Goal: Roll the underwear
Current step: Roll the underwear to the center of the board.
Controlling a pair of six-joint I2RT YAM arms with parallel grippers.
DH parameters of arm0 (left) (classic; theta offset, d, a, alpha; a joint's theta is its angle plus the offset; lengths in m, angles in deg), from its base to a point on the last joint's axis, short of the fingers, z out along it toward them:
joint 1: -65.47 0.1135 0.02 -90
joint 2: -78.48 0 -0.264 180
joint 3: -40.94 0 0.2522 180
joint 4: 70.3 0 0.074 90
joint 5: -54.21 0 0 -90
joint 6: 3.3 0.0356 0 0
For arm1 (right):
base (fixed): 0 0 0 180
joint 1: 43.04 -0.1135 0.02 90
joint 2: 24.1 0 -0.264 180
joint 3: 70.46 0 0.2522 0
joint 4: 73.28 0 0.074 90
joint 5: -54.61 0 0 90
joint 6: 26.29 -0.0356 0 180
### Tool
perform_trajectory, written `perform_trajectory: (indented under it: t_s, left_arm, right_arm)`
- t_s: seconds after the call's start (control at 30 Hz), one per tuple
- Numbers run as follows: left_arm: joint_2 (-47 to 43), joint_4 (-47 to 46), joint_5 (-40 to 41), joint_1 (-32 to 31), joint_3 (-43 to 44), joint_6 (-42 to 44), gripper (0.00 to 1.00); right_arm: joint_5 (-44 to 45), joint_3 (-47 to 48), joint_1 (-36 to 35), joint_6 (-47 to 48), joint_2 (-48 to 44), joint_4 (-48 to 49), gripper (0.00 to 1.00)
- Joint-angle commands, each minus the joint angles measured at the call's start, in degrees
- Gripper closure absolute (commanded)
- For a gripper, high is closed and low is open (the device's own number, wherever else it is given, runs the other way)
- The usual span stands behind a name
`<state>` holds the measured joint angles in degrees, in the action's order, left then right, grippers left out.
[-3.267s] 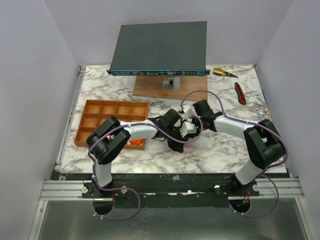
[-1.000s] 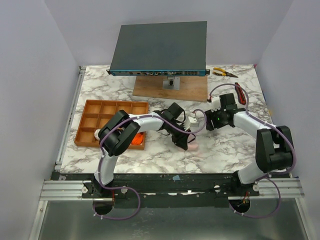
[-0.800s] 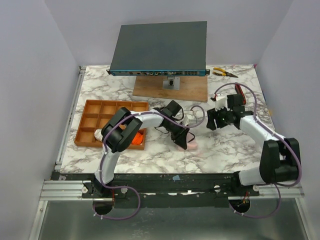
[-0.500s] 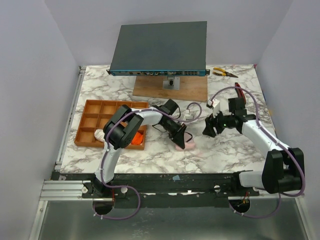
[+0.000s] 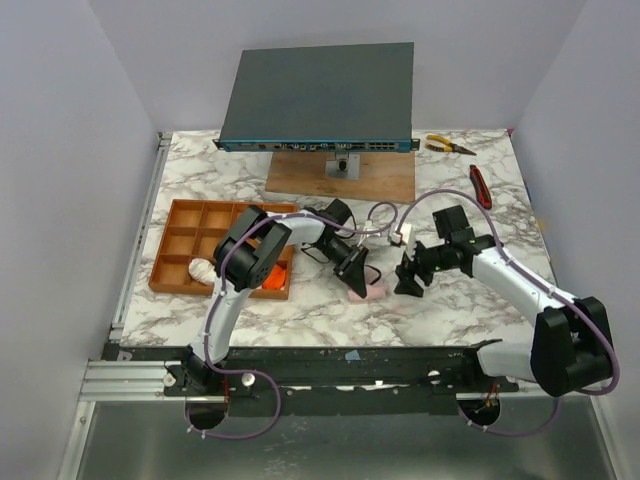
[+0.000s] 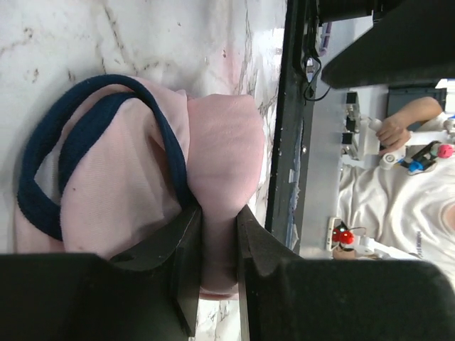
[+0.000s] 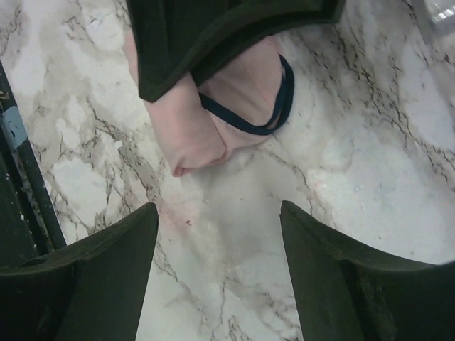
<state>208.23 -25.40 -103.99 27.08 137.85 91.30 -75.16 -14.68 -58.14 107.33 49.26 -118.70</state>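
The left arm rises from its base at the near table edge, folds its elbow above the right-hand end of the orange-brown tray (image 5: 180, 225), and stretches its forearm to the right of the tray with the wrist tipped down. The left gripper (image 6: 218, 213) has its jaws nearly together, pinching a bunched fold of the pale pink underwear (image 6: 142, 185), whose dark blue edging loops out to one side. This garment lies on the marble table (image 5: 200, 170) just right of the tray, near its front corner. The right arm bends at the near corner farthest from the tray and reaches back toward it. The right gripper (image 7: 217, 209) hangs with its jaws spread wide over bare marble, holding nothing, just beyond the pink garment on the side away from the tray. Inside the tray's near row sit an orange garment (image 5: 272, 276) and a cream one (image 5: 203, 268). Behind the tray stands a dark flat box (image 5: 320, 95) on a wooden board; the markings on its front strip are too small to read.
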Motion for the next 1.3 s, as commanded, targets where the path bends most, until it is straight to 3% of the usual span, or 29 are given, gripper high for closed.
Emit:
perform_trajectory:
  t_s: [0.0,0.4,0.77,1.27]
  left_arm:
    - [6.04,4.2,10.75,0.6,-1.84,2.34,0.97]
    - [7.24,5.49,9.94,0.68,-0.9,2.42,0.96]
    - [8.58,7.16,8.41,0.95,0.34,2.61,0.97]
    - [9.82,8.5,6.46,1.27,1.43,2.61,0.97]
  right_arm:
    - [3.55,0.18,-4.79,2.0,0.18,2.27,0.27]
    - [12.7,-0.54,-17.51,1.29,3.38,7.7,0.29]
    - [16.79,-1.08,-22.55,1.37,5.73,10.73,0.34]
    - [19.44,-2.25,-24.88,0.66,8.19,13.97,0.34]
